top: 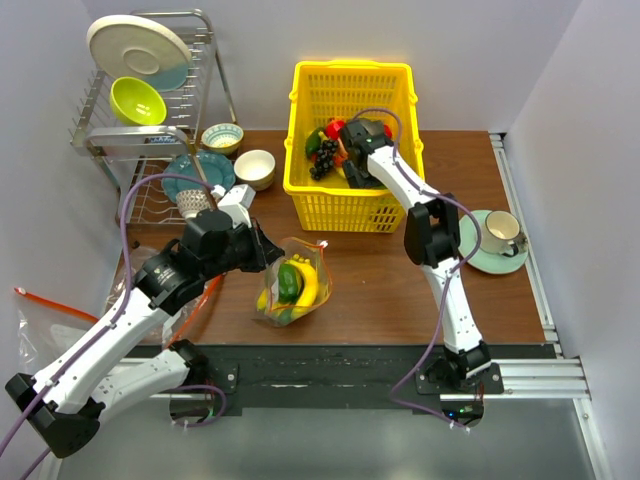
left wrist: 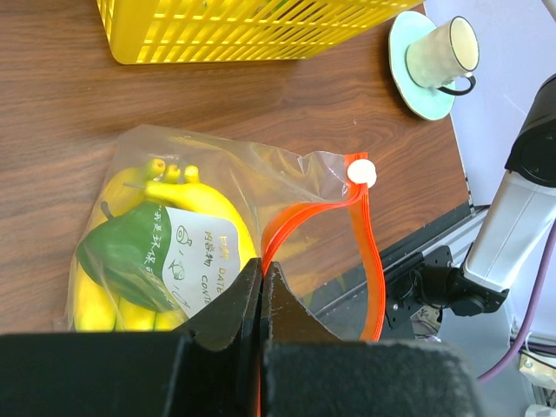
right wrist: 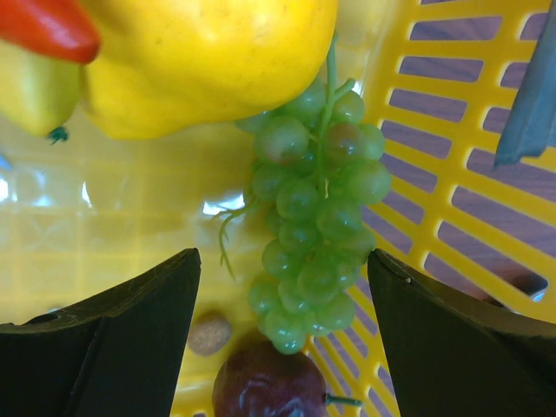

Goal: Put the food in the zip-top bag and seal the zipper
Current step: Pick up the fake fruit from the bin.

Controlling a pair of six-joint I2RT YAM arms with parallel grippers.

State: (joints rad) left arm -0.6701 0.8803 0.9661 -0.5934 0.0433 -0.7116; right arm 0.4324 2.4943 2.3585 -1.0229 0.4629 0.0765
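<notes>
The clear zip-top bag (top: 292,283) lies on the table with a yellow banana bunch (left wrist: 204,213) and a green vegetable piece (left wrist: 126,256) inside. My left gripper (left wrist: 261,271) is shut on the bag's orange-red zipper strip (left wrist: 372,252), which loops open with a white slider (left wrist: 361,172) at its end. My right gripper (right wrist: 284,265) is open inside the yellow basket (top: 300,190), its fingers either side of the green grapes (right wrist: 317,217). A yellow pear-like fruit (right wrist: 200,56) lies just beyond the grapes.
A dark red fruit (right wrist: 269,382), a small nut and a red-tipped piece lie in the basket too. A cup on a saucer (top: 497,238) stands at the right. A dish rack (top: 150,95) with plates and bowls stands at the back left.
</notes>
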